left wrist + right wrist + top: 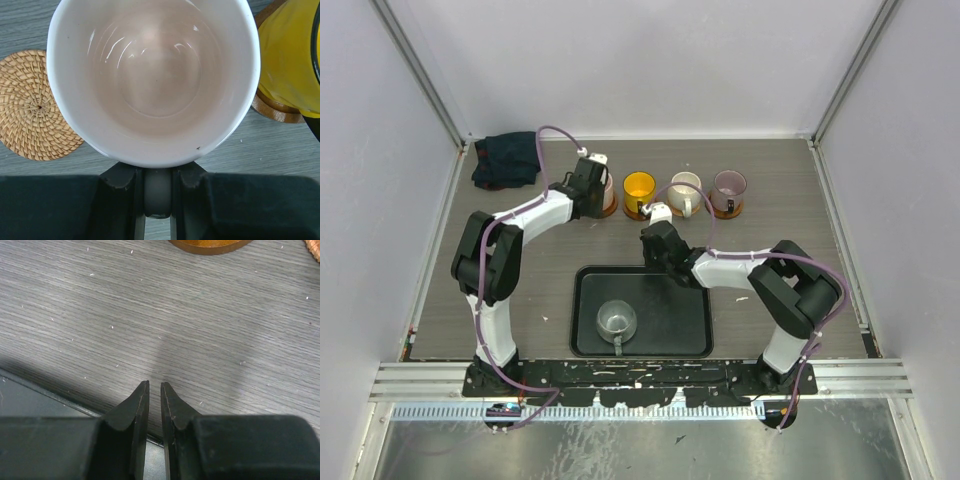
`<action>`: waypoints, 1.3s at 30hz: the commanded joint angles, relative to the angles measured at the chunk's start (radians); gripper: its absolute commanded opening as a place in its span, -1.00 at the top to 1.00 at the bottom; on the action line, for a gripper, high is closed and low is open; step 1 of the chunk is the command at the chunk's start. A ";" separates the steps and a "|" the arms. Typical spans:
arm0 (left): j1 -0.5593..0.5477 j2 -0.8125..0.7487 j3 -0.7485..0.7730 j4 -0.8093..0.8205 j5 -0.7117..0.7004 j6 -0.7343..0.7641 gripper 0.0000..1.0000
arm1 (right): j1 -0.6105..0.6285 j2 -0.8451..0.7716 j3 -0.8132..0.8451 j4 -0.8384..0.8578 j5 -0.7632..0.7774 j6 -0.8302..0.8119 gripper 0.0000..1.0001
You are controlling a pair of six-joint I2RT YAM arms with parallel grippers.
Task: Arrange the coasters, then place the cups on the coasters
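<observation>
My left gripper (157, 167) is shut on the handle of the pink cup (150, 75), which fills most of the left wrist view. A woven round coaster (35, 105) lies bare to its left. The yellow cup (292, 55) stands on a wooden coaster (275, 109) to its right. From above, the pink cup (606, 188), yellow cup (639, 188), cream cup (686, 188) and mauve cup (729, 186) form a row at the back. A brown sliver shows under the pink cup's right side. The grey cup (616, 319) sits on the black tray (670, 335). My right gripper (154, 385) hovers over bare table, jaws nearly together with nothing between them.
A dark crumpled cloth (506, 160) lies in the back left corner. The tray's far edge (45, 392) runs just under my right gripper (656, 240). A wooden coaster rim (210, 245) shows ahead of it. Walls close the table on three sides.
</observation>
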 commanded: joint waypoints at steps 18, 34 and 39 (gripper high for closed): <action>0.005 0.015 0.030 0.116 -0.032 0.005 0.77 | 0.007 -0.004 0.028 0.033 -0.016 0.015 0.59; 0.004 -0.037 -0.028 0.120 -0.021 -0.002 0.22 | 0.014 -0.008 0.027 0.029 -0.013 0.014 0.59; 0.003 -0.072 -0.049 0.125 -0.012 -0.007 0.13 | 0.016 -0.012 0.028 0.028 -0.011 0.012 0.59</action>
